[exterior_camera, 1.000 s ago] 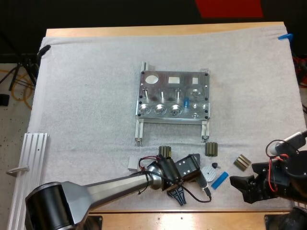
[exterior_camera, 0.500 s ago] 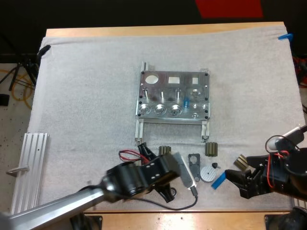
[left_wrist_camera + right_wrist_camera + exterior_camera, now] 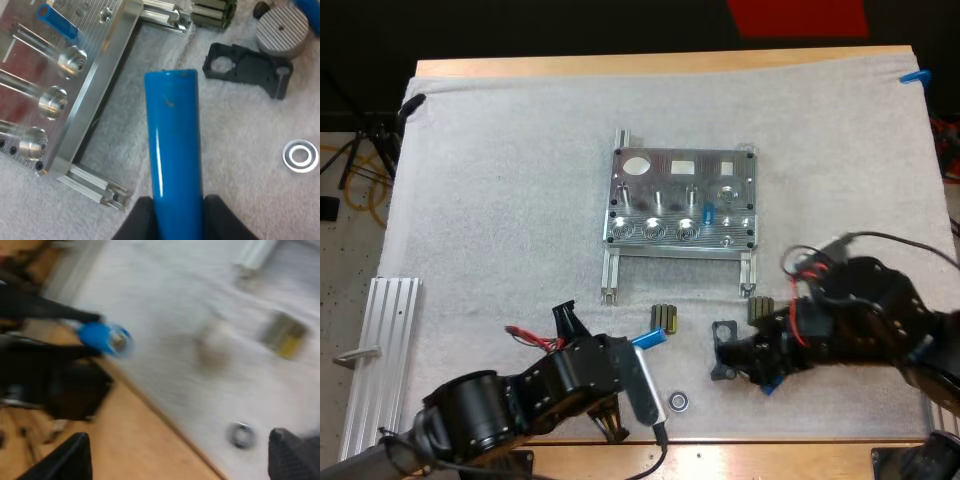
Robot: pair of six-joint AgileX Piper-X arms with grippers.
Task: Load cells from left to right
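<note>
Gripping blue cylinder (image 3: 172, 150): left claw (image 3: 175, 216) | right claw (image 3: 175, 460) released, near washer (image 3: 241, 434)

High view: right gripper (image 3: 758, 362) is a motion smear, outline unreadable. It covers most of a blue piece (image 3: 773, 381); one end pokes out. Blue cylinder (image 3: 651, 339): only a short end shows past the left arm.

Left wrist view: fixture (image 3: 75, 60) is cut off by the frame edge, as is a ribbed part (image 3: 212, 12). The cylinder's rear end is buried between the fingers (image 3: 139, 220) of the left gripper (image 3: 176, 217), themselves clipped by the edge.

Right wrist view: olive blob (image 3: 284, 334) unidentifiable, washer (image 3: 241, 434) barely readable on the surface (image 3: 190, 300). Right gripper's own fingers (image 3: 62, 457) are clipped by the edge.
</note>
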